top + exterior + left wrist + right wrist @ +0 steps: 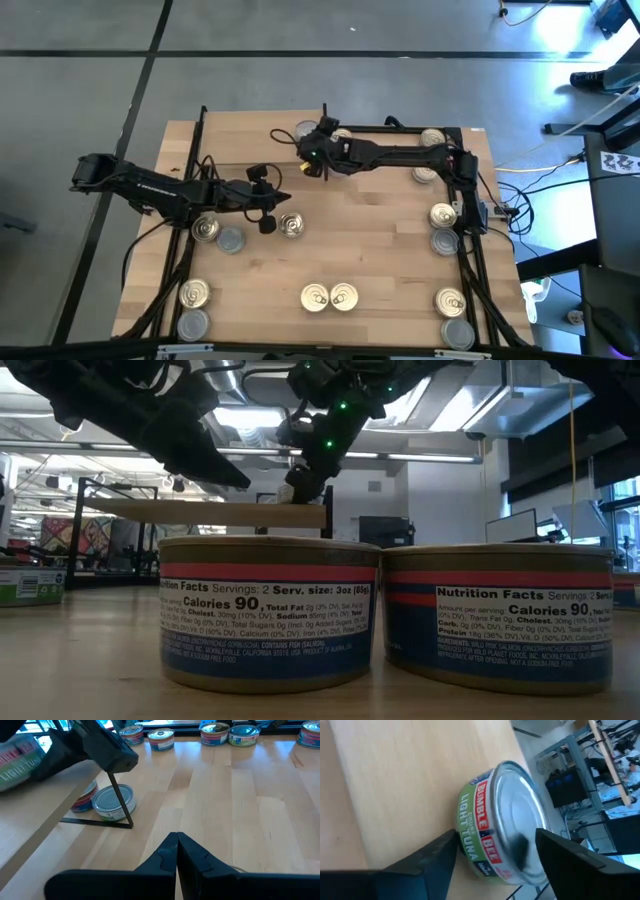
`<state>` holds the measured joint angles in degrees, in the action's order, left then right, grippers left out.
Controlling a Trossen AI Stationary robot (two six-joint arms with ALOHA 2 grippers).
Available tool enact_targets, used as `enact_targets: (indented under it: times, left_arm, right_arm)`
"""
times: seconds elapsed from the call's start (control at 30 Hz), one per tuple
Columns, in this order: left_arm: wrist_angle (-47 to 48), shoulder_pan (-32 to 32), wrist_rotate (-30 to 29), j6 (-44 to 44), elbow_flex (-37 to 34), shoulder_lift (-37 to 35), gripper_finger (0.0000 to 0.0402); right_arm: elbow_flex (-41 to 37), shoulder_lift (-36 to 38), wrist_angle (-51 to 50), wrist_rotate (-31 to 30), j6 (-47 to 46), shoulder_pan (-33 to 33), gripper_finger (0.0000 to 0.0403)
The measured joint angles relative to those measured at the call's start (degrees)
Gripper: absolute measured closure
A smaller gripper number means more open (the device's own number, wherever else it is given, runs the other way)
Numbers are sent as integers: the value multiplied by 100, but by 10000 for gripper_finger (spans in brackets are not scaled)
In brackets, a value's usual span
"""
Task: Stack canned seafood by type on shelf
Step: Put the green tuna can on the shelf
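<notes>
The shelf (250, 140) is a raised light-wood plank on black posts at the table's far left. My right gripper (312, 148) (495, 865) reaches over the shelf's right end, open. A green-labelled tuna tin (495, 820) (304, 131) with a plain silver top stands on the plank, just ahead of and between its fingers; no touch shows. My left gripper (268, 222) (176, 842) hovers shut over the table in front of the shelf, beside a gold-lidded tin (291, 226). Under the shelf stand a silver-topped tin (114, 802) and a red-labelled one (85, 800).
Other tins stand about the table: a pair at the near middle (330, 296) (268, 615), several down the right side (444, 228), two near the left arm (218, 235), two at the near left corner (193, 308). Black frame rails line both sides.
</notes>
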<state>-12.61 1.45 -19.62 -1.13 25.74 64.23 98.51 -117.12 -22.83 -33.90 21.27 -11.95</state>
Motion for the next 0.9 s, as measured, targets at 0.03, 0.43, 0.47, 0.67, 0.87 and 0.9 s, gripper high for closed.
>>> enact_targets:
  times: [0.03, 0.43, 0.47, 0.67, 0.87, 0.9]
  left_arm:
    - [1, 0, 0, 1, 2, 0, 400]
    - [1, 0, 0, -9, 2, 0, 400]
    - [1, 0, 0, -9, 2, 0, 400]
    - [2, 0, 0, -12, 2, 0, 400]
    - [1, 0, 0, -12, 2, 0, 400]
    - [1, 0, 0, -12, 2, 0, 400]
  right_arm:
    - [83, 0, -156, 18, 1, 6, 132]
    - [503, -14, -585, 251, 131, 98, 130]
    - [494, -36, -634, 244, 134, 89, 130]
    - [490, -111, -406, 93, 167, -59, 130]
    - [490, -111, -374, 2, 162, -235, 129]
    - [490, -111, -372, 2, 163, -264, 129]
